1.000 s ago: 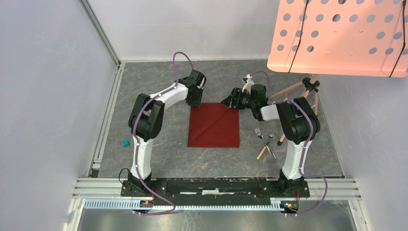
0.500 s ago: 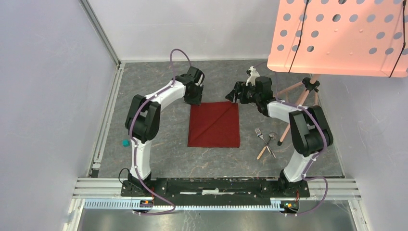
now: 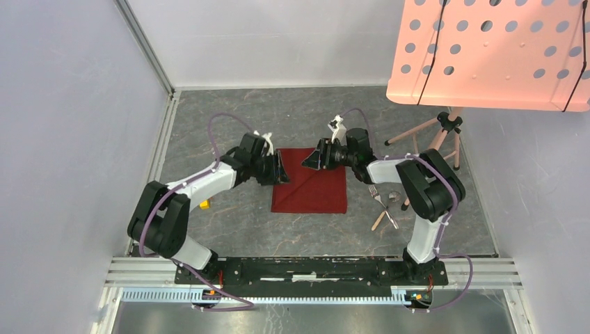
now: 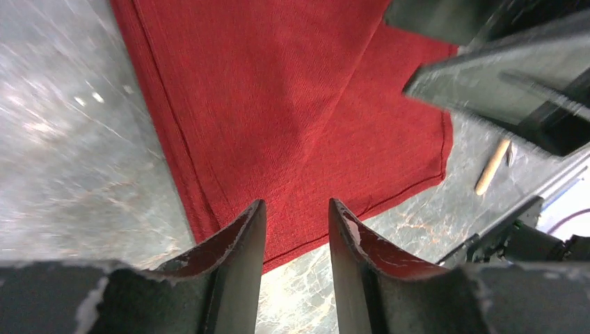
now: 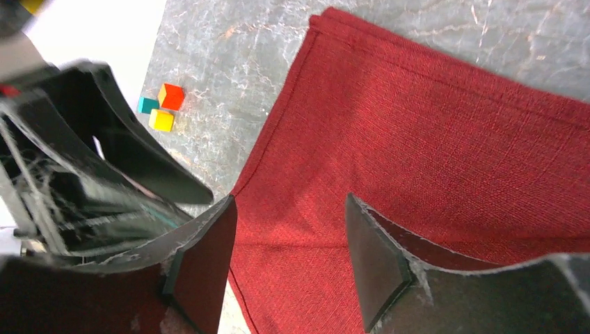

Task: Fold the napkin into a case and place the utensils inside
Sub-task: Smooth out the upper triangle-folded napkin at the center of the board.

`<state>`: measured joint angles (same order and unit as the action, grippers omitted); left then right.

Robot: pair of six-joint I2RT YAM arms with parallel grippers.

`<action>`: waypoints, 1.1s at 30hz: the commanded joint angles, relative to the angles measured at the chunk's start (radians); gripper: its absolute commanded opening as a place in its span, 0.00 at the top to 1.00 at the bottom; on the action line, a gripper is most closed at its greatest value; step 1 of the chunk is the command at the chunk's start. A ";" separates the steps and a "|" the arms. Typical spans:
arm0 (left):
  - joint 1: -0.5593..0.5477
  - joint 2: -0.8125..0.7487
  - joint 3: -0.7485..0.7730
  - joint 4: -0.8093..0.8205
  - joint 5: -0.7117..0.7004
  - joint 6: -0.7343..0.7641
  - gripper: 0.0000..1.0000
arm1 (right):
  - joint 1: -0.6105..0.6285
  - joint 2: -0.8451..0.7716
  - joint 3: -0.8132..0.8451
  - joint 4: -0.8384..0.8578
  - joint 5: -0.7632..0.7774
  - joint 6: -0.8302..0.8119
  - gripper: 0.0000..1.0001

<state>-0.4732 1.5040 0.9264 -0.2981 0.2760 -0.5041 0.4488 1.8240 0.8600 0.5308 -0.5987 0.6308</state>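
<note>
The dark red napkin (image 3: 309, 184) lies flat and square on the grey table, with a diagonal crease. My left gripper (image 3: 282, 168) is open and empty at its far left edge, just above the cloth (image 4: 299, 104). My right gripper (image 3: 310, 158) is open and empty over the far middle of the cloth (image 5: 417, 139), facing the left one. The silver fork (image 3: 376, 195) and spoon (image 3: 394, 197) lie on the table right of the napkin, apart from both grippers. No case shape shows.
The spoon's tan handle shows in the left wrist view (image 4: 492, 163). Small coloured cubes (image 5: 161, 108) sit left of the napkin, one by the left arm (image 3: 204, 204). A pink perforated board (image 3: 487, 52) on tripod legs (image 3: 431, 132) stands far right.
The left arm rose and moved nearer, so its gripper now points right at the napkin's left edge. The right gripper moved left and nearer, over the far part of the napkin.
</note>
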 commanded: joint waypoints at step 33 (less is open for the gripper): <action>-0.018 -0.108 -0.273 0.231 0.195 -0.130 0.52 | -0.008 0.210 0.047 0.133 -0.075 0.021 0.42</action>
<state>-0.4801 1.3544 0.6601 -0.1249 0.3859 -0.6018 0.4446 2.0178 0.8829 0.6590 -0.6804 0.6796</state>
